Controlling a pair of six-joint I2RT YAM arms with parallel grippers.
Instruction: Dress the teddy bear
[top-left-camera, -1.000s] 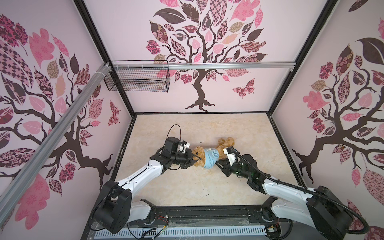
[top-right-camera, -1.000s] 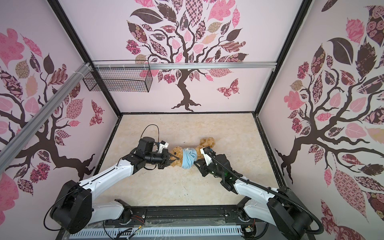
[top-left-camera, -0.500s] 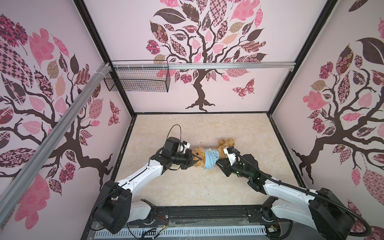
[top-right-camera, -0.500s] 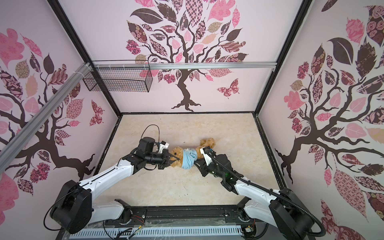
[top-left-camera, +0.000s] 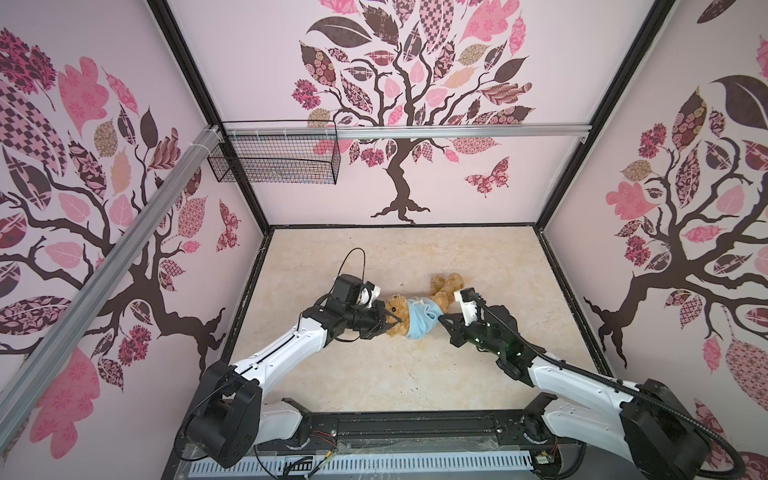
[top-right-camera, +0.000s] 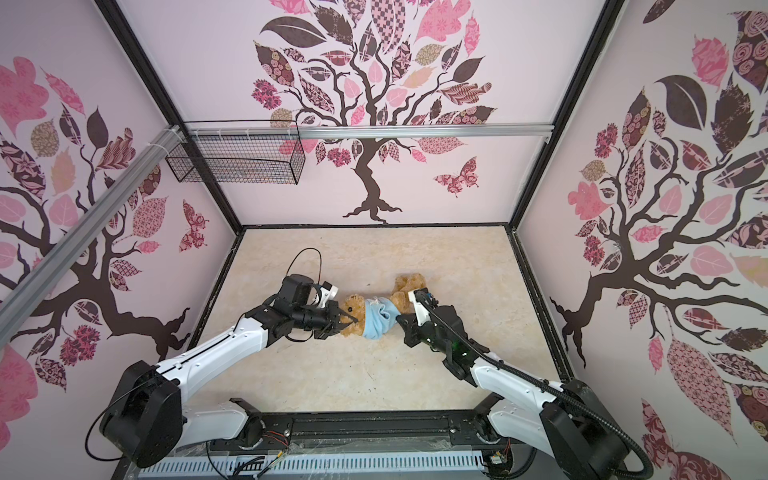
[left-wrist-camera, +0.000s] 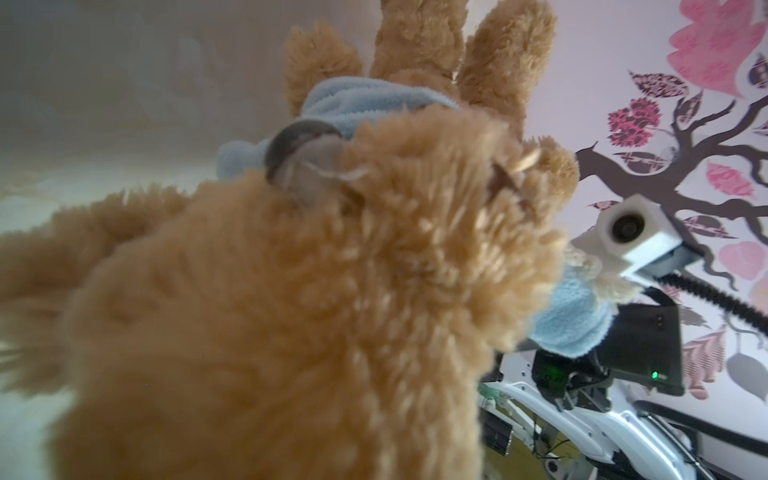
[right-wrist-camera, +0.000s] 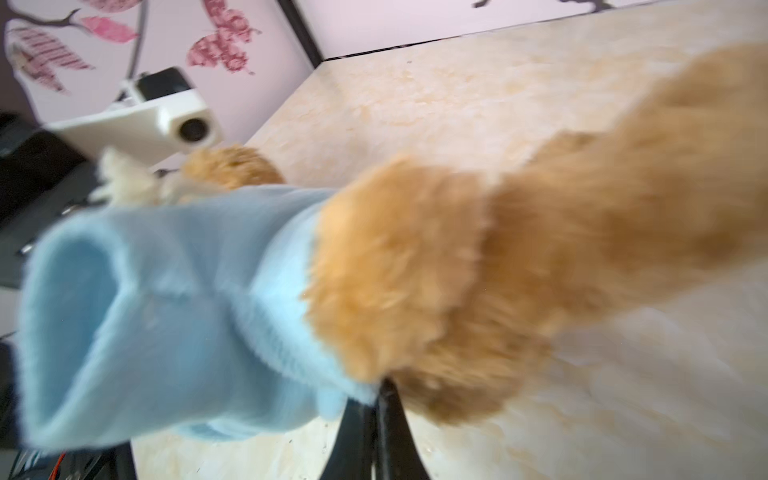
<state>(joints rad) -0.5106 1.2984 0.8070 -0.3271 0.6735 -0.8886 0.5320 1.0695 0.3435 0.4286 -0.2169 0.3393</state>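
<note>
Showing the teddy bear (top-left-camera: 398, 308) held up above the middle of the table (top-left-camera: 374, 374), head toward the left arm, legs toward the right arm, a blue hoodie (top-left-camera: 422, 318) bunched round the trunk. Clamping the bear's head with the left gripper (top-left-camera: 384, 320), jaws pressed together in the fur. Pinching the hoodie's hem beside the legs with the right gripper (top-left-camera: 442, 321); in the right wrist view, black fingers (right-wrist-camera: 392, 432) meeting at the cloth edge.

Pale pink walls (top-left-camera: 540, 187) with dark-brown tree decals (top-left-camera: 399, 183), pink patterned leaves, butterflies; black frame posts (top-left-camera: 178, 54) at the corners. Beige marbled floor (top-left-camera: 374, 374); silver rail (top-left-camera: 457, 132) across the back wall; black wire basket (top-left-camera: 272, 162) hung at its left end; soft, even light.
</note>
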